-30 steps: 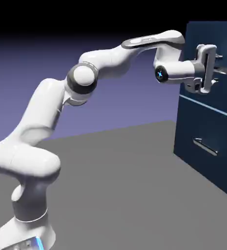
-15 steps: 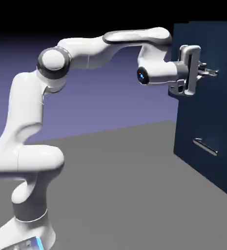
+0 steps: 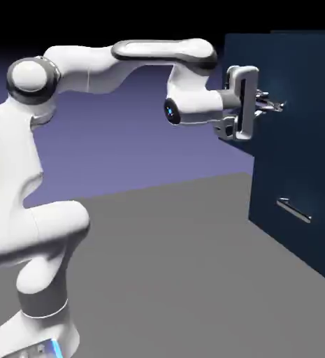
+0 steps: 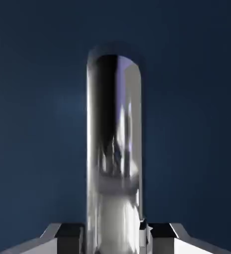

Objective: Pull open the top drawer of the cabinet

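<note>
The top drawer (image 3: 291,70) stands pulled out from the cabinet (image 3: 298,231) at the exterior view's right, its front jutting left of the lower drawer (image 3: 291,203). The white arm (image 3: 88,66) reaches from the left; its end effector (image 3: 268,105) is clamped on the silver bar handle (image 4: 115,149), fingers (image 4: 67,233) pressed against it on both sides.
</note>
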Controlling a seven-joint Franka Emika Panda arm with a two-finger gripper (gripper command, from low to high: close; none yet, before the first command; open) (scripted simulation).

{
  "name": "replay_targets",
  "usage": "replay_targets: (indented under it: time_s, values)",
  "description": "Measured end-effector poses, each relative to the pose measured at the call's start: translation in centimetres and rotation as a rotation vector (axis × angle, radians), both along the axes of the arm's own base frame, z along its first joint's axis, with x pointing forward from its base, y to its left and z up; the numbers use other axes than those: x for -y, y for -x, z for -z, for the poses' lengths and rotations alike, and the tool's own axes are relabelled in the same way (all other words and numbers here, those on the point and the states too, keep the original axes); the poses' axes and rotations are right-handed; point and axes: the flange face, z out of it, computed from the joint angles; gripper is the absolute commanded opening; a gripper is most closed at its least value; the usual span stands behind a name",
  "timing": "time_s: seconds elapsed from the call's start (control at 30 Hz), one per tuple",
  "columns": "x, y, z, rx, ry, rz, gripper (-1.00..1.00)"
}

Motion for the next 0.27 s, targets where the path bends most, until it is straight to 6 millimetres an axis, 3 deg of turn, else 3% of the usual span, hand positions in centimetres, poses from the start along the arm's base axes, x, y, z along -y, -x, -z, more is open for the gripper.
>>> replay_targets:
  time_s: [0.23,0.27]
  values:
    - [0.0,5.8,0.0,-0.001,0.0,0.001,-1.0]
    - [0.0,6.4,0.0,-0.001,-0.001,0.0,1.0]
